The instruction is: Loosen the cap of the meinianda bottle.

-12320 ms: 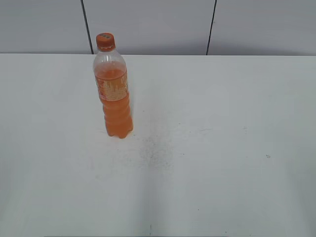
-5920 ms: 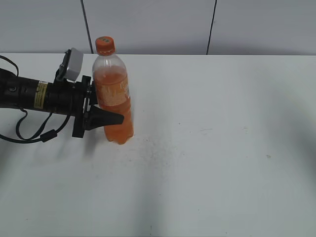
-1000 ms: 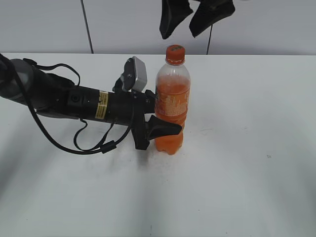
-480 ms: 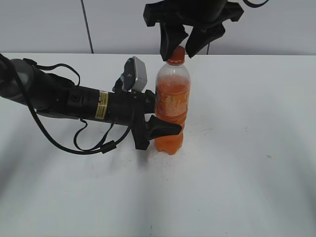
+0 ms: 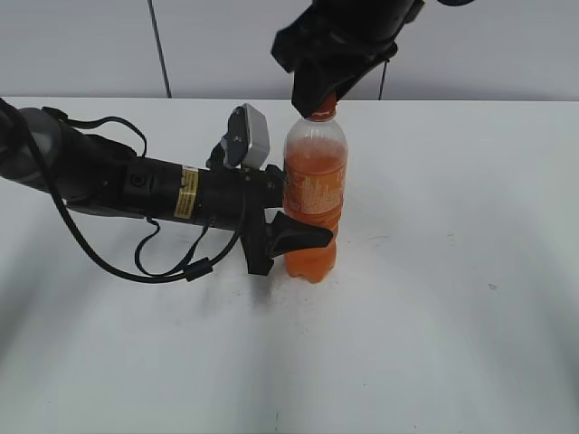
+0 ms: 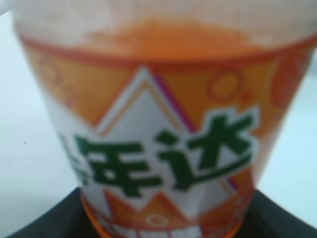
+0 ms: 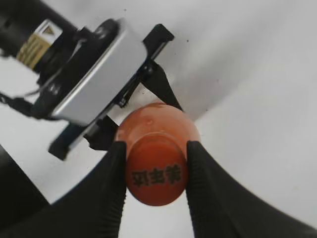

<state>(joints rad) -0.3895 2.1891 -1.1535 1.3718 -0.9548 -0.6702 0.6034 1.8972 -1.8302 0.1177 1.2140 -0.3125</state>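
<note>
The meinianda bottle point(image 5: 313, 203) stands upright mid-table, orange soda inside, orange label with pale print. My left gripper point(image 5: 291, 237) is shut on its lower body from the left; the left wrist view is filled by the label point(image 6: 163, 158). My right gripper point(image 5: 318, 95) has come down over the top and hides most of the cap in the exterior view. In the right wrist view the orange cap point(image 7: 156, 173), with dark print on top, sits between the two black fingers of the right gripper point(image 7: 156, 171), which touch its sides.
The white table point(image 5: 452, 271) stretches around the bottle. The left arm point(image 5: 136, 190) lies across the left half with its cable looped on the table. A grey panelled wall point(image 5: 226, 45) runs behind the table.
My right gripper dropped from above the bottle and closed around the cap. The bottle and the left gripper moved to the right.
</note>
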